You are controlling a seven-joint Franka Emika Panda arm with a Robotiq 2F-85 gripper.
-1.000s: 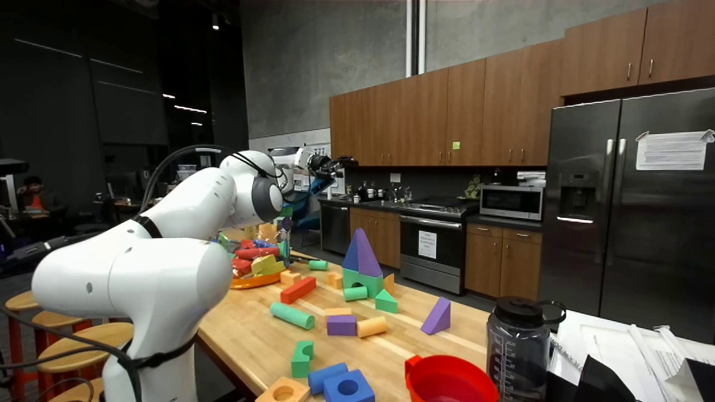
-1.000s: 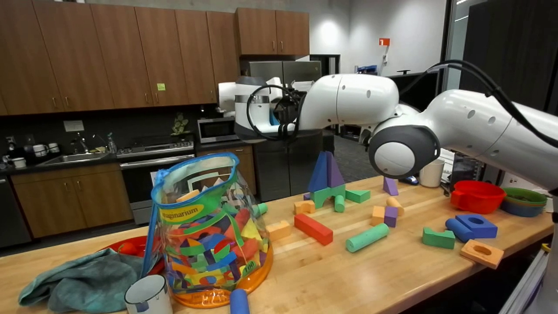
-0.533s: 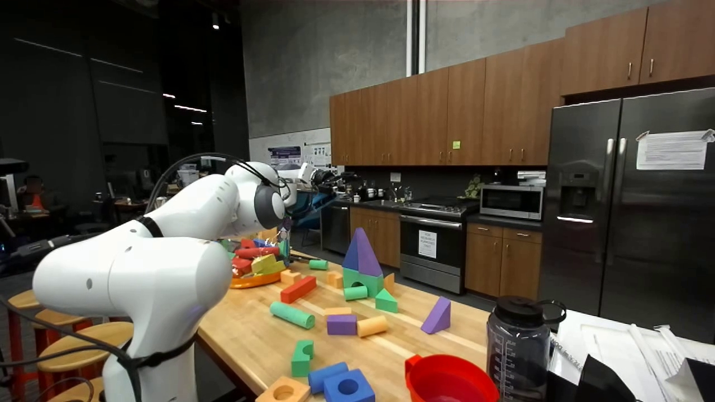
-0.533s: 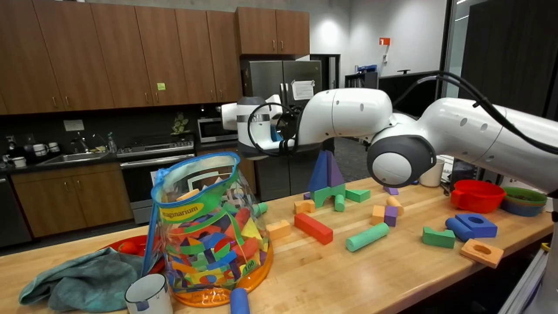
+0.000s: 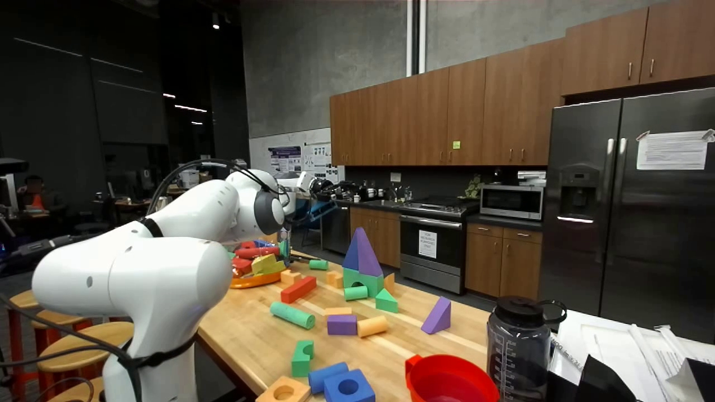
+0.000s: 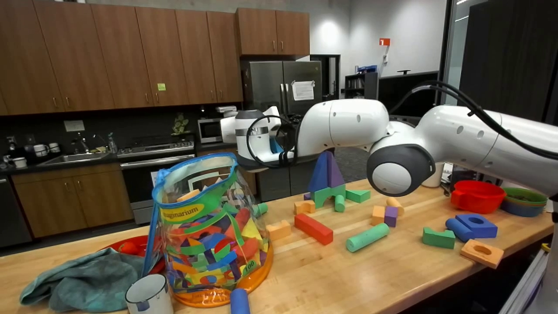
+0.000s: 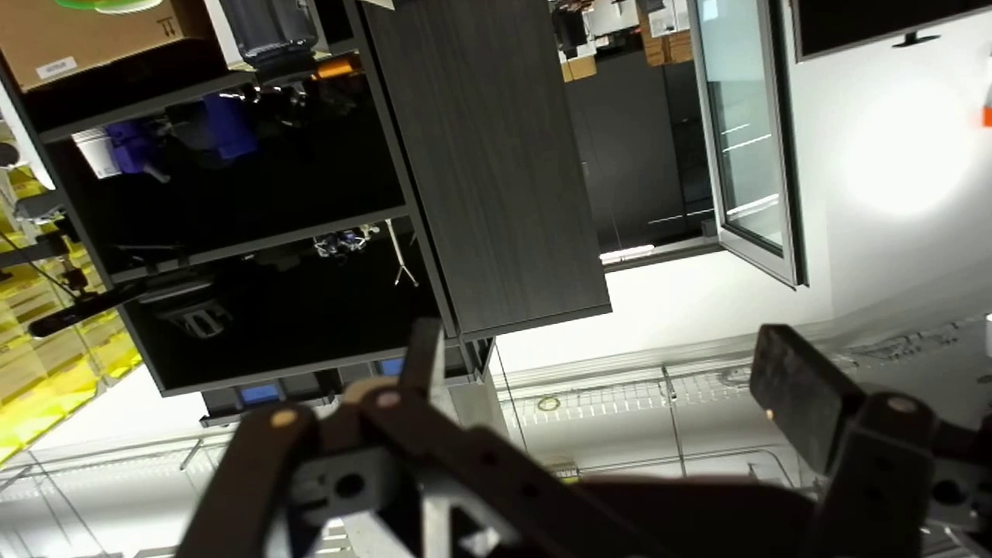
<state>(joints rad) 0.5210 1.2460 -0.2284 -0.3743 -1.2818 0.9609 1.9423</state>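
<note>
End effector (image 7: 610, 372) spread wide, empty, higher than the green-blue-purple block tower (image 5: 367, 261). Judged unladen positioning; any grasp requires descending.

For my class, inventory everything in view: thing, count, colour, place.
Table: 1, light wood, foreground
Bag: 1, clear, blue-rimmed, on table
Blocks: many, mixed colours, in bag and on table
Tower: 1, blue, purple, green, on table
Cloth: 1, teal, beside bag
Cup: 1, white, beside bag
Dish: 1, red, behind cloth
Bowls: at least 3, red, green, blue, on table
Bottle: 1, grey, near bowls
Stools: several, tan and red, beside table
Cabinets: several, brown, background
Oven: 1, black and steel, background
Microwave: 1, silver, background
Fridge: 1, grey, background
Sink: 1, steel, background
Shelves: several, black, background
Arm: 1, white, over table
Gripper: 1, black, open, on arm
</note>
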